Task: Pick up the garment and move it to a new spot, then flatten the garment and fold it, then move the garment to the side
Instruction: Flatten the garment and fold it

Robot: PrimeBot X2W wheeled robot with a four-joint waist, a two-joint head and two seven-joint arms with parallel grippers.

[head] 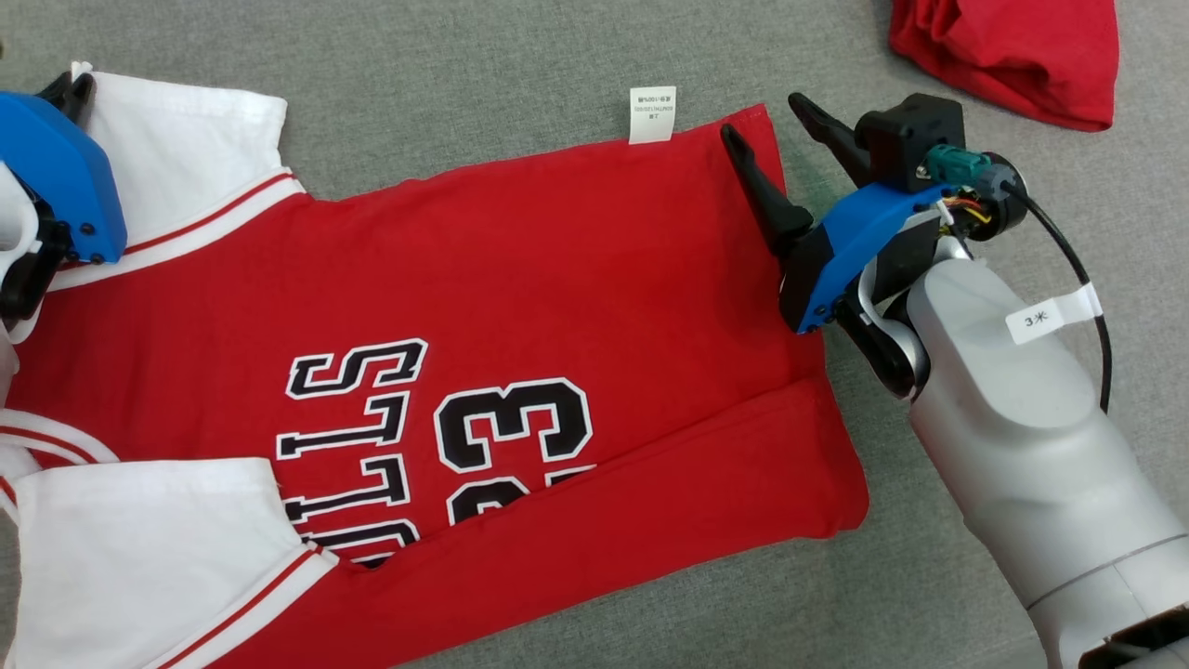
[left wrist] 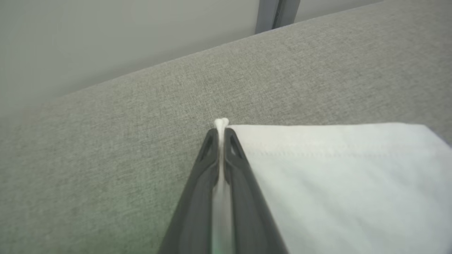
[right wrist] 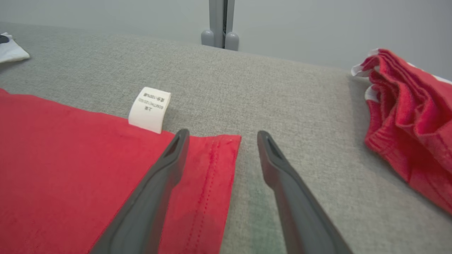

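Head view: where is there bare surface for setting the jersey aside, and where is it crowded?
Free: grey surface above the jersey, between white sleeve and folded red garment; also the strip below it. Crowded: around left gripper and right gripper.

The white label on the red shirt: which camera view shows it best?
The right wrist view: the label is near and large, with its print in sight, at the edge of the shirt. The head view has it smaller, from above. The left wrist view faces the sleeve.
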